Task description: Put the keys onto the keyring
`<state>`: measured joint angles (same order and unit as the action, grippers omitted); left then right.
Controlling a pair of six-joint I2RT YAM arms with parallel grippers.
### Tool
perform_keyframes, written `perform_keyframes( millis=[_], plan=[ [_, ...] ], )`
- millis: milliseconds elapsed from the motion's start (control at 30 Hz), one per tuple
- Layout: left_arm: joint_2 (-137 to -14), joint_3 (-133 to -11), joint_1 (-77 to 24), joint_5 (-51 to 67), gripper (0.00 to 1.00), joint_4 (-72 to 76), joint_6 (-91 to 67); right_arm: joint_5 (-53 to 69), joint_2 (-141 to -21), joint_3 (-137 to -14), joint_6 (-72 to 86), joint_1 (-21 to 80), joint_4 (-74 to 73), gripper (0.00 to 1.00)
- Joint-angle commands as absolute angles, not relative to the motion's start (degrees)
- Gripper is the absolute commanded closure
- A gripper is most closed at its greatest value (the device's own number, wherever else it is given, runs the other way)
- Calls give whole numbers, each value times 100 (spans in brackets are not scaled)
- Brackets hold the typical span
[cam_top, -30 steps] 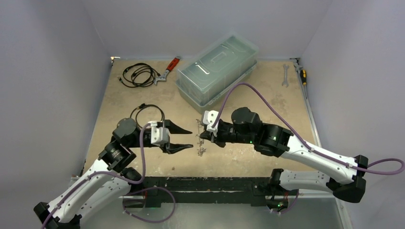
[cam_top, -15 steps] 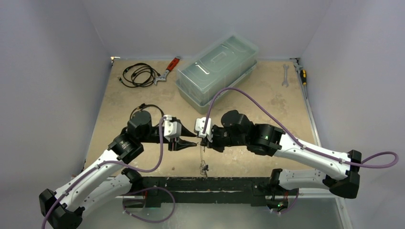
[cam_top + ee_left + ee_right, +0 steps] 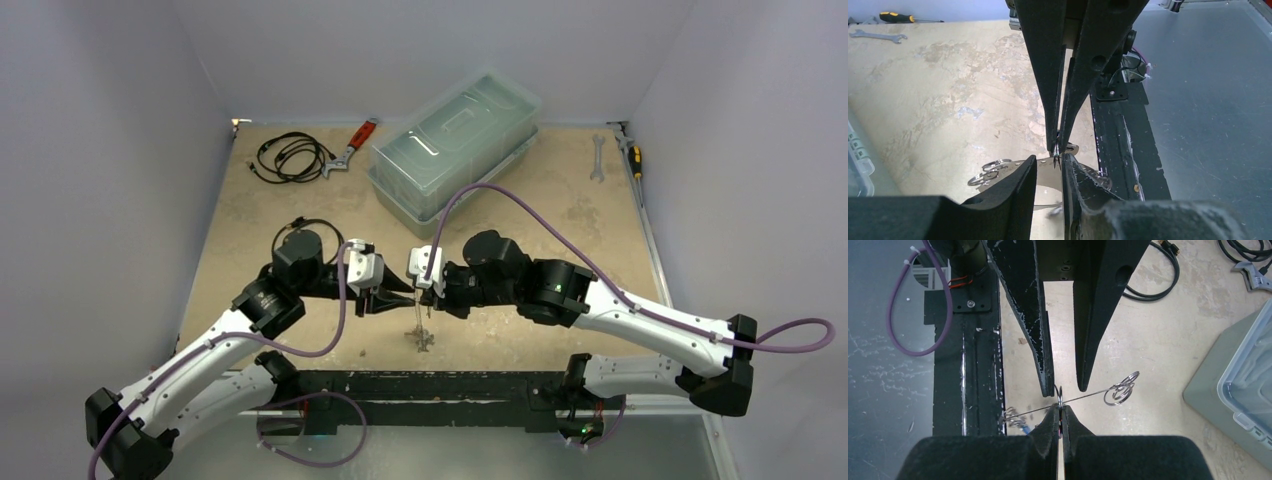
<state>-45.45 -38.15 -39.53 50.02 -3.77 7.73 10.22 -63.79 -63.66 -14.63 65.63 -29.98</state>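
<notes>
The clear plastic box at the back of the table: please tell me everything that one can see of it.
The clear plastic box is a long rectangular tub with rounded corners, made of see-through, slightly greenish plastic. Its lid is on. What is inside cannot be made out. It lies flat on the table, at the back near the middle, turned at an angle to the edges. A red-handled wrench lies close beside its left end. Neither arm touches it.
</notes>
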Motion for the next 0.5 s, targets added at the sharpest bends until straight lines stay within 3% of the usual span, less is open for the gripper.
perform_keyframes(
  millis=[0, 333, 400, 467],
  plan=[
    [-4637, -3824, -4043, 5053, 77, -88, 624, 1219, -6301, -6592, -1538, 6600, -2692, 100],
    [-4813, -3823, -4156, 4964, 80, -122, 567, 1257, -6285, -6583, -1538, 6612, -2658, 100],
    [-4846, -3824, -4178, 4982, 85, -136, 584, 1277, -6271, -6568, -1538, 6618, -2639, 100],
    [-4851, -3830, -4198, 4977, 98, -159, 613, 1315, -6254, -6557, -1541, 6618, -2612, 100]
  ],
)
